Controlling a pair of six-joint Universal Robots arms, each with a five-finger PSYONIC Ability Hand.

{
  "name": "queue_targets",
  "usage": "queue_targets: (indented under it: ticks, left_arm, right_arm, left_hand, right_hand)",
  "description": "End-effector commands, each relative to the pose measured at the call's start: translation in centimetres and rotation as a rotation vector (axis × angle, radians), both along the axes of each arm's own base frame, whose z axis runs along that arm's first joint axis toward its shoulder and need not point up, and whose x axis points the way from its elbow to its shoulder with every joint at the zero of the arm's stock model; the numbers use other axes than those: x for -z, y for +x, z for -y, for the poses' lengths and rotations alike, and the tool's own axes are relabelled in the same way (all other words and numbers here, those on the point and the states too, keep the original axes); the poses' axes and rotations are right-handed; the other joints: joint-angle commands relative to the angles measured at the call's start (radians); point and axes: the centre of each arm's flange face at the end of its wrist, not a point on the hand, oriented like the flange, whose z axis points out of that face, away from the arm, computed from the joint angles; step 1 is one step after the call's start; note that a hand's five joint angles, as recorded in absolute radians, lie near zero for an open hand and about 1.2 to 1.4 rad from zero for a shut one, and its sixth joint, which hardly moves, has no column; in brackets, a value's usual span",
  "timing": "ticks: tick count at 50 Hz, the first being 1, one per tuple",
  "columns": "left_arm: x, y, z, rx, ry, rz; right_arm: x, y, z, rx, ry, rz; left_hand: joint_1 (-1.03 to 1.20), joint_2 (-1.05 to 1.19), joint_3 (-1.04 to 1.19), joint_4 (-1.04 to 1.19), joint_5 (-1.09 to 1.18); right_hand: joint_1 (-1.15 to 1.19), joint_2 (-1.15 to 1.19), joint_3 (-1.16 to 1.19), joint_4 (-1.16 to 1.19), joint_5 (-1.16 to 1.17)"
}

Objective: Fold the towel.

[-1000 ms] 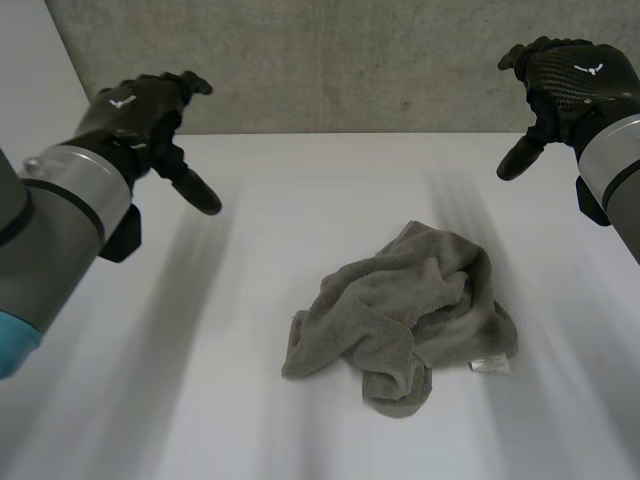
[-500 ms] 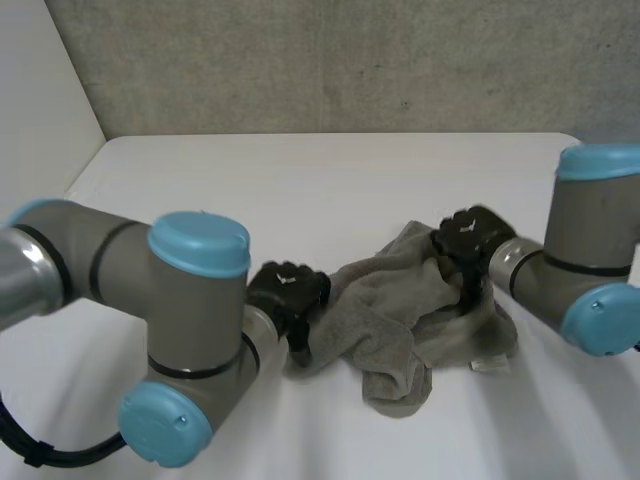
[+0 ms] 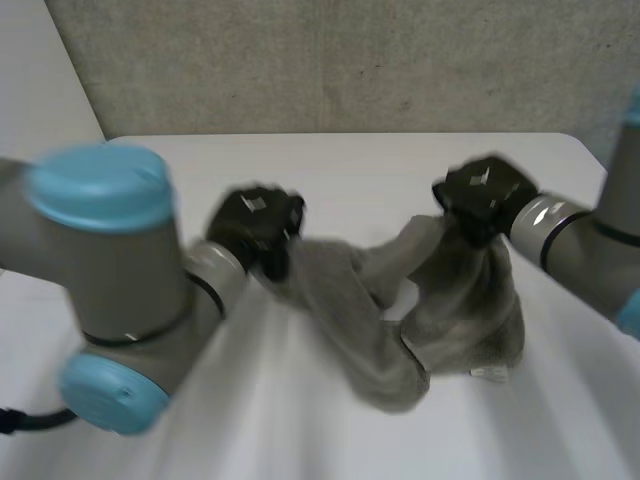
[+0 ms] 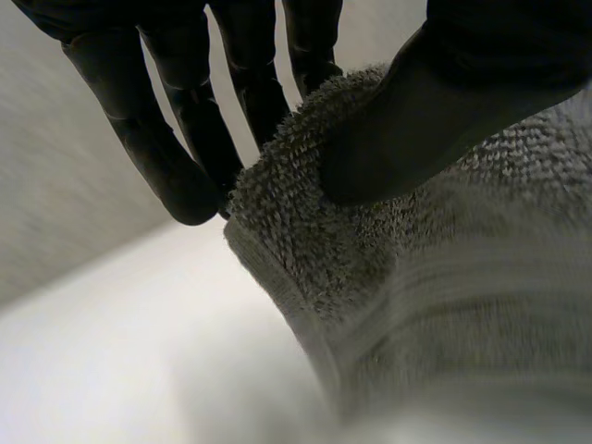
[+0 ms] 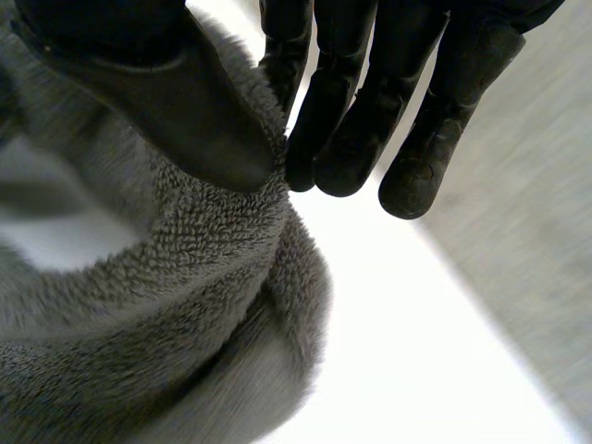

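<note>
**Two-point pinch hold**

The crumpled grey terry-cloth towel [image 3: 440, 310] is stretched between both hands, with its lower bulk resting on the flat white table [image 3: 330, 165]. The left hand [image 3: 255, 225] clamps one edge between thumb and straight fingers. The right hand [image 3: 485, 195] pinches the opposite edge the same way (both wrist views show thumb on pile).

My left hand [image 3: 255, 225] and right hand [image 3: 485, 195], down on the crumpled towel [image 3: 455, 300] half a second ago, are now higher and wider apart. The towel hangs stretched between them, only its lowest fold touching the table [image 3: 350, 165].
</note>
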Motion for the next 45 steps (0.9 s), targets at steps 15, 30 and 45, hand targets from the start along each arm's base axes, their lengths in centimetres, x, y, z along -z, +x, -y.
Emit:
queue_targets:
  ticks: [15, 30, 45]
  left_arm:
    - [-2.0, 6.9, -1.9, -0.011, -0.051, 0.02]
    - [4.4, 9.9, -8.3, 0.16, -0.029, 0.395]
    - [2.5, 10.2, -7.8, 0.116, -0.114, 0.361]
  right_arm:
    - [0.6, -1.5, -11.5, -0.322, 0.034, -0.139]
    - [-2.1, -2.5, -8.2, -0.238, -0.018, -0.082]
    - [3.4, -0.4, -0.7, -0.116, 0.271, -0.09]
  left_hand:
    - [-0.028, -0.068, -0.139, -0.112, -0.26]
    - [-0.312, -0.352, -0.423, -0.397, -0.544]
    - [-1.21, -1.25, -1.322, -1.295, -1.442]
  right_hand:
    - [0.103, 0.107, 0.074, 0.066, 0.066]
    - [-1.118, -1.115, -1.148, -1.156, -1.156]
    - [-1.118, -1.115, -1.148, -1.156, -1.156]
